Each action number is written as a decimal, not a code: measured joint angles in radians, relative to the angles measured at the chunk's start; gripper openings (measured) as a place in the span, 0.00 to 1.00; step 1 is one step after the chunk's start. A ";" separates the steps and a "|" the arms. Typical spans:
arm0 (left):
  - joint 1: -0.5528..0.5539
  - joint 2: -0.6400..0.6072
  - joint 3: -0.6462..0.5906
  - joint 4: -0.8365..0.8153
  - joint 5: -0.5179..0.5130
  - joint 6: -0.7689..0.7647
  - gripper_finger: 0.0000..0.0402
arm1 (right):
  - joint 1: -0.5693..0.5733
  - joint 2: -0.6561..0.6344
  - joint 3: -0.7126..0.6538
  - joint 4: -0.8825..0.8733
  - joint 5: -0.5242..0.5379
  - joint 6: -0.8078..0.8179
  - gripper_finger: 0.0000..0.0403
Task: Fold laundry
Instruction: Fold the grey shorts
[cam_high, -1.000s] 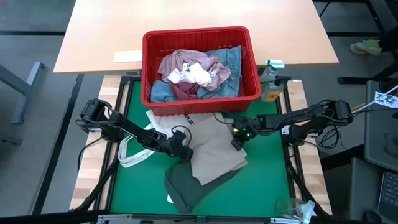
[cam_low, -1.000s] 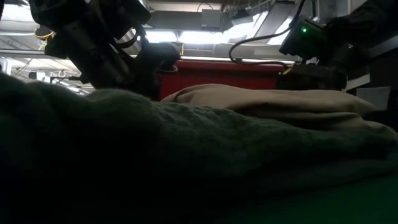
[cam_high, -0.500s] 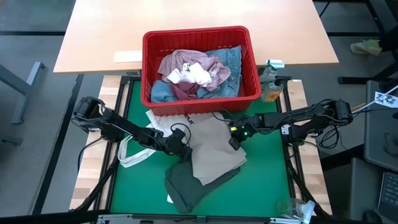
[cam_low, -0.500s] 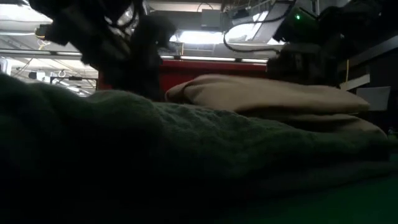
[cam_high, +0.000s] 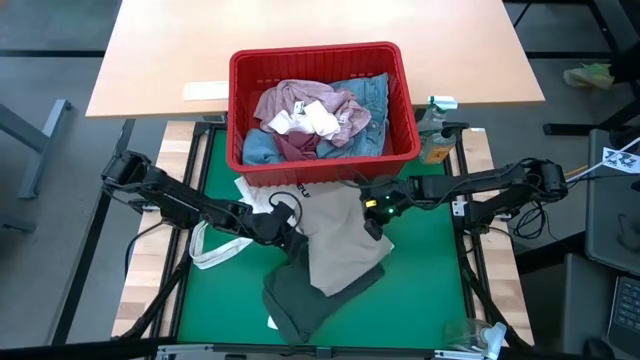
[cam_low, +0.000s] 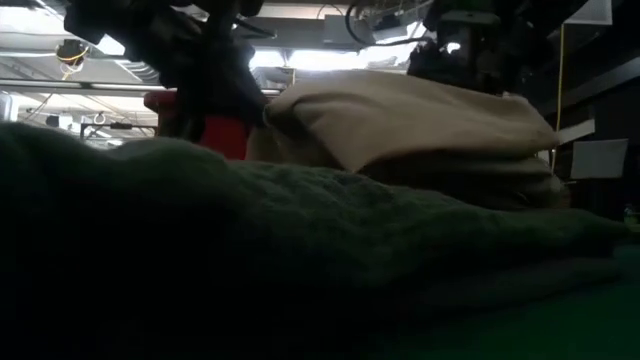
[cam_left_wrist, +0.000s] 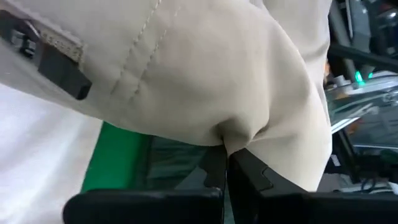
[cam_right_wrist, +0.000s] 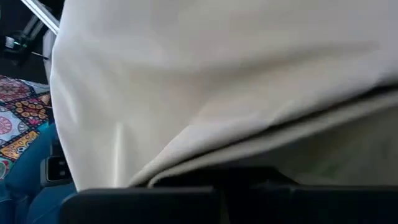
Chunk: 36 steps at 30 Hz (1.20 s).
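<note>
Two grippers: left gripper (cam_high: 292, 237) and right gripper (cam_high: 372, 224) both pinch the beige trousers (cam_high: 338, 248)
Trousers place: frame centre, lying over dark green top (cam_high: 295, 303)
Trousers look: smooth, bunched, edge lifted

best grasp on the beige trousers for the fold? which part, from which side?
By two edge points, pinched from above, one from each side, as now: left end effector shut on the beige trousers at their left edge, right end effector shut on the right edge. The cloth hangs limp and bunched over the dark green top, so only edges offer a fold to pinch, and spread grips should keep it taut.
</note>
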 joint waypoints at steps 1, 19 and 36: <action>0.000 0.000 0.000 -0.010 0.007 0.000 0.00 | 0.000 0.000 0.000 -0.020 0.000 0.002 0.01; -0.067 0.000 0.001 -0.388 0.032 -0.008 0.00 | 0.000 0.003 0.000 -0.152 0.012 0.091 0.12; -0.076 0.004 0.001 -0.444 0.031 -0.009 0.00 | 0.000 0.258 -0.001 0.065 0.145 0.086 0.45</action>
